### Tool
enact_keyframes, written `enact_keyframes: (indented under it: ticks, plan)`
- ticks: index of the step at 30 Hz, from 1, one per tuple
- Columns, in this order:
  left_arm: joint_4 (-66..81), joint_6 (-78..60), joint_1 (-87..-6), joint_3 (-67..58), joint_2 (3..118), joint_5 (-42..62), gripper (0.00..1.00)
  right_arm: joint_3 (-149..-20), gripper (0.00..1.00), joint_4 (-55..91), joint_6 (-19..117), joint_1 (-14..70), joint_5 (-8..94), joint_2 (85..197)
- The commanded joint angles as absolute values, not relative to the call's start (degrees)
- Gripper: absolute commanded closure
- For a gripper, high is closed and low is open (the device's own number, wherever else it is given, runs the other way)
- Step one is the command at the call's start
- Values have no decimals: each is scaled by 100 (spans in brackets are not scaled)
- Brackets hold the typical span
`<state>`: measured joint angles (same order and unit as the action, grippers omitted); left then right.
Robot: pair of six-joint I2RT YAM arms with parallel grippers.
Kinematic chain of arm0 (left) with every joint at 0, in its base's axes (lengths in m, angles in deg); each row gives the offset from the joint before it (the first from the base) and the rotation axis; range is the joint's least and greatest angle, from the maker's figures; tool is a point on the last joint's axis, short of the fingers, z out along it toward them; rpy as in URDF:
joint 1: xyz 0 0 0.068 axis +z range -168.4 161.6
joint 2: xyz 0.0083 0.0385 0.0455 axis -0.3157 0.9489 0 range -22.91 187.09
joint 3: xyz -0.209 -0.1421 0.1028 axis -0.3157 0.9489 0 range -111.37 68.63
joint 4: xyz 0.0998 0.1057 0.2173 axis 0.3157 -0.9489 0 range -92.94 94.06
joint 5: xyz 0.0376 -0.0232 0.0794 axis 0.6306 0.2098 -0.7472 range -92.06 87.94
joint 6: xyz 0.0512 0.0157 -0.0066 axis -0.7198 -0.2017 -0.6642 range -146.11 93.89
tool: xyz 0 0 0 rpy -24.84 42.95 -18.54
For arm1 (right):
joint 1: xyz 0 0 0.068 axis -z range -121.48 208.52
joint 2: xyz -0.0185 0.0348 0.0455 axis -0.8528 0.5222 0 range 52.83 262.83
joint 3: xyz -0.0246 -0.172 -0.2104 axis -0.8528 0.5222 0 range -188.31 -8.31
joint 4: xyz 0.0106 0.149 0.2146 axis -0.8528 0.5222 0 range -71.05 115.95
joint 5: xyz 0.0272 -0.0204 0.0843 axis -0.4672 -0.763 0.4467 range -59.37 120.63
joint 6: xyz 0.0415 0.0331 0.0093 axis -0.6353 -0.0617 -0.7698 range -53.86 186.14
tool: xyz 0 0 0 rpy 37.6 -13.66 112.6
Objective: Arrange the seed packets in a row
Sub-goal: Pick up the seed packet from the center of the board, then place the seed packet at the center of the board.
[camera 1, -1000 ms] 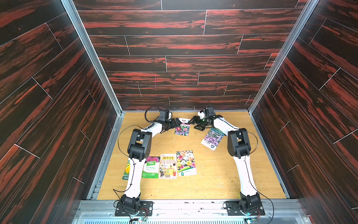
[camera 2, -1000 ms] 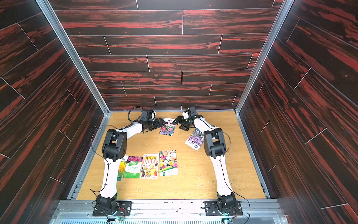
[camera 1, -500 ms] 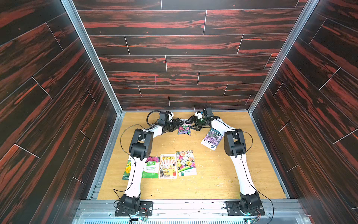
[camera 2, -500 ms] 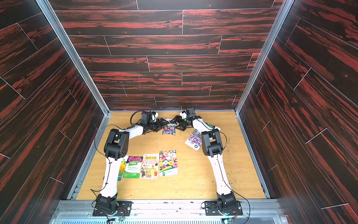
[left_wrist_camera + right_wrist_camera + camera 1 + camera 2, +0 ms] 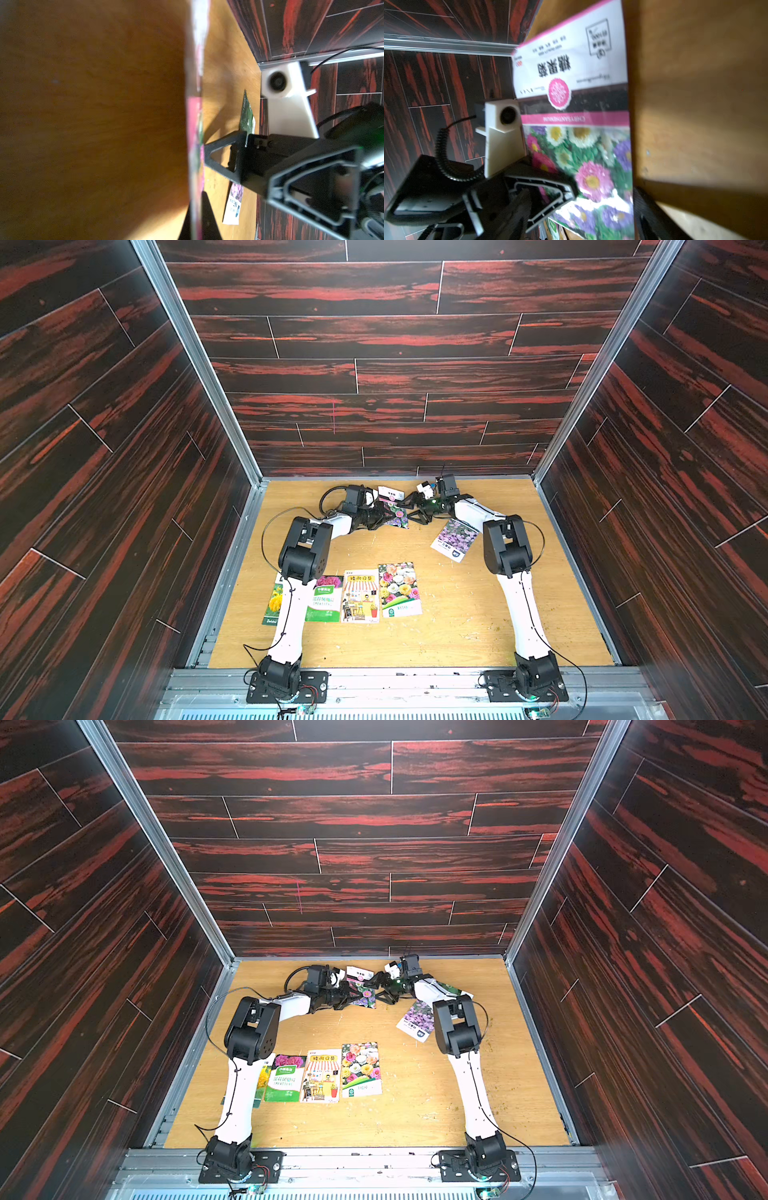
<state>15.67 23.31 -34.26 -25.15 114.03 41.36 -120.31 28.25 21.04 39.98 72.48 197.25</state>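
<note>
While the left gripper is clamping: packet, pinching its flowered end.
Right gripper: gaping, hovering just beside that packet.
Row: four packets lying well apart from both grippers.

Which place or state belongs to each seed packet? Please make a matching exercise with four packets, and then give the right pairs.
Things:
1. chrysanthemum packet
2. purple-flower packet
3. rose packet
4. cartoon shop packet

Places or states:
A. right end of the near row
B. lying askew, apart from the row
C. held upright by the left gripper
D. in the row, between the green packet and the rose packet

Pairs: 1-C, 2-B, 3-A, 4-D
</note>
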Motion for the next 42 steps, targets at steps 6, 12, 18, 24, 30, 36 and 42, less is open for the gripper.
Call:
enact_keyframes:
  ticks: [6,12,18,24,30,36,42]
  plan:
    - [745,1299,-3388,-2165,10204,5251,100,-9874,21,1706,1807,4250,7584,18218]
    - [-555,237,-3457,-1634,9393,6401,100,-8297,21,-689,867,4741,8841,17099]
    - [-3309,-1754,-3690,-1977,8928,7208,100,-7971,22,-1117,611,5080,9752,16604]
    - [-5152,-3278,-3844,-2255,8794,7702,100,-7545,23,-819,1100,5005,10121,16123]
    - [-5484,-3444,-3856,-2430,9002,7735,100,-7125,29,-397,1679,4704,10410,15761]
    - [-6475,-4226,-3862,-2880,9284,7620,100,-7220,46,915,2774,4428,10348,15434]
    - [-7157,-4752,-3857,-3183,9583,7466,99,-7352,100,1226,2991,4362,10218,15425]
